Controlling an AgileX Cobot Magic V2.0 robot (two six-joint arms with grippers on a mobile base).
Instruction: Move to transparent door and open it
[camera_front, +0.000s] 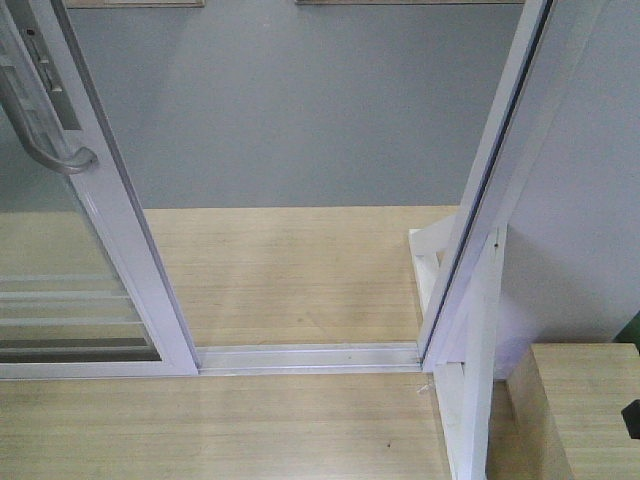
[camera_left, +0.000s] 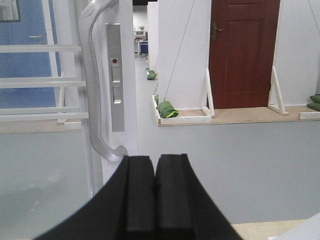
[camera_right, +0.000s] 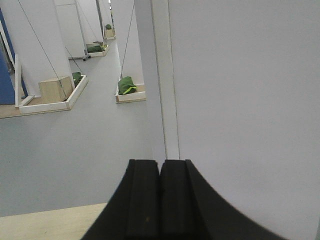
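The transparent door (camera_front: 120, 215), white-framed glass with thin white bars low down, stands slid to the left in the front view, and a wide gap shows between it and the right jamb (camera_front: 480, 215). Its curved grey handle (camera_front: 45, 130) and lock plate (camera_left: 116, 80) sit on the frame's edge. In the left wrist view the door (camera_left: 60, 90) and its handle (camera_left: 92, 85) rise just beyond my left gripper (camera_left: 154, 162), which is shut with nothing in it, a little right of the handle's lower end. My right gripper (camera_right: 160, 165) is shut and empty, facing the white jamb (camera_right: 165, 80).
A metal floor track (camera_front: 310, 357) runs across the opening over wooden flooring (camera_front: 280, 270), with grey floor (camera_front: 290, 110) beyond. A white triangular brace (camera_front: 465, 400) and a wooden box (camera_front: 580, 410) stand at the lower right. Farther off are white partitions (camera_left: 182, 50), a red door (camera_left: 242, 50) and green bags (camera_left: 166, 109).
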